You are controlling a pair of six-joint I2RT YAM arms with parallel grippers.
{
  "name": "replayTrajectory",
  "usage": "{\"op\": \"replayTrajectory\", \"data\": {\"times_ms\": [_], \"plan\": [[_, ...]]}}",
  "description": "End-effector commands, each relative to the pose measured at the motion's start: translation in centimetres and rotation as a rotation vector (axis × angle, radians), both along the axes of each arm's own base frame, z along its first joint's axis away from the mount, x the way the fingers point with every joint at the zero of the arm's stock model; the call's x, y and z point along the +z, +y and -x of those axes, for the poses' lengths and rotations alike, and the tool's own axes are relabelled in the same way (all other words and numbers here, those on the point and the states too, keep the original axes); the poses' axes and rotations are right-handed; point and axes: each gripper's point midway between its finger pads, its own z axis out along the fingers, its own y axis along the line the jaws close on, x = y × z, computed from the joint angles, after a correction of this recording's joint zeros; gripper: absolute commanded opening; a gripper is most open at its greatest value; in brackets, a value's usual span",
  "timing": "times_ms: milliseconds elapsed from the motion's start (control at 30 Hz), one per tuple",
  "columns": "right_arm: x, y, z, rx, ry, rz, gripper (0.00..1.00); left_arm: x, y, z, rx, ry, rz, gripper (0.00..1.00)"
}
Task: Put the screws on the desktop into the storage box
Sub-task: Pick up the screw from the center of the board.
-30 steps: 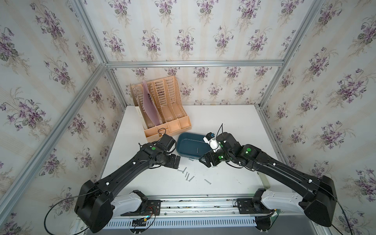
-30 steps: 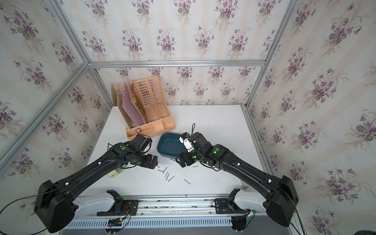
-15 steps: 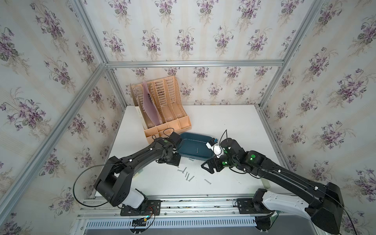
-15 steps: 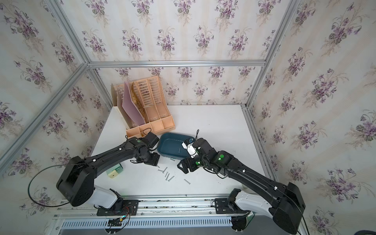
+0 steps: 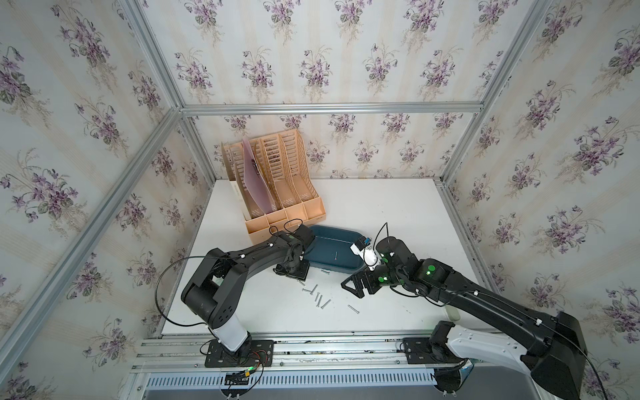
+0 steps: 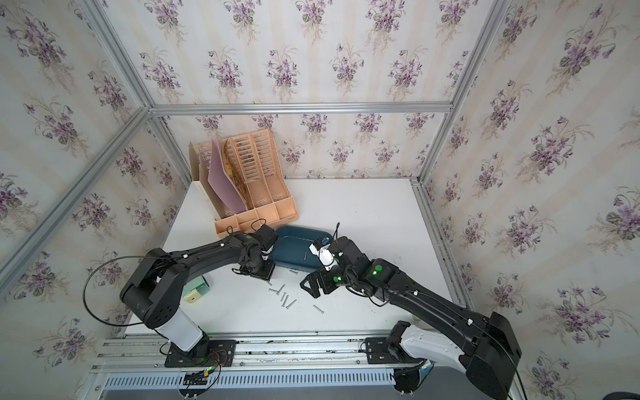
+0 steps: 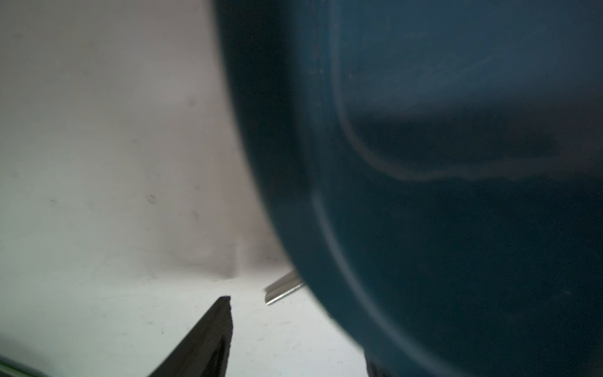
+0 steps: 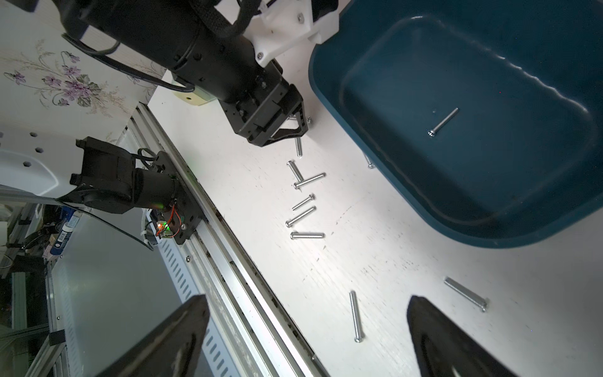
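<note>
The dark teal storage box (image 5: 346, 268) (image 6: 287, 265) stands mid-desktop with one screw (image 5: 336, 255) (image 8: 443, 122) lying inside. Several screws (image 5: 317, 296) (image 6: 284, 298) (image 8: 305, 212) lie loose on the white desktop (image 5: 381, 214) in front of it. My left gripper (image 5: 292, 272) (image 8: 295, 125) is down on the desktop at the box's front left corner, jaws apart. In the left wrist view a screw (image 7: 282, 292) pokes out from behind the box wall (image 7: 326, 163), just ahead of the left gripper (image 7: 297, 329). My right gripper (image 5: 356, 284) (image 8: 306, 326) hangs wide open over a lone screw (image 8: 355, 316).
A peach file organizer (image 5: 273, 190) holding a pink folder stands behind the box at the back left. A small green and cream object (image 6: 195, 292) sits by the left arm. The aluminium rail (image 5: 311, 346) runs along the front edge.
The left arm's elbow has risen while its gripper stayed at the box corner and its jaws narrowed. The right gripper has drifted away from the box toward the front and opened a little wider.
</note>
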Motion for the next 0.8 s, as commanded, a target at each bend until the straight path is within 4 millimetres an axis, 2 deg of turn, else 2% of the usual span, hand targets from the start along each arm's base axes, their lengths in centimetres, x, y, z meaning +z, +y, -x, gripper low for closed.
{"op": "replayTrajectory", "data": {"times_ms": [0, 233, 333, 567, 767], "plan": [[0.3, 0.2, -0.1, -0.003, -0.008, -0.015, 1.00, -0.1, -0.2, -0.7, -0.013, -0.014, 0.006, 0.61], [0.3, 0.1, -0.2, -0.010, -0.010, -0.015, 1.00, -0.7, 0.1, -0.4, -0.023, 0.007, -0.005, 0.56], [0.2, 0.1, -0.2, -0.010, -0.010, -0.018, 1.00, -1.0, 0.2, -0.3, -0.025, 0.015, -0.009, 0.48], [0.0, 0.0, -0.1, -0.016, -0.002, -0.013, 1.00, -1.9, 0.5, 0.4, -0.022, 0.034, -0.009, 0.40], [-0.2, -0.1, -0.1, -0.022, -0.001, -0.009, 1.00, -2.4, 0.5, 1.0, -0.020, 0.039, 0.005, 0.38]]}}
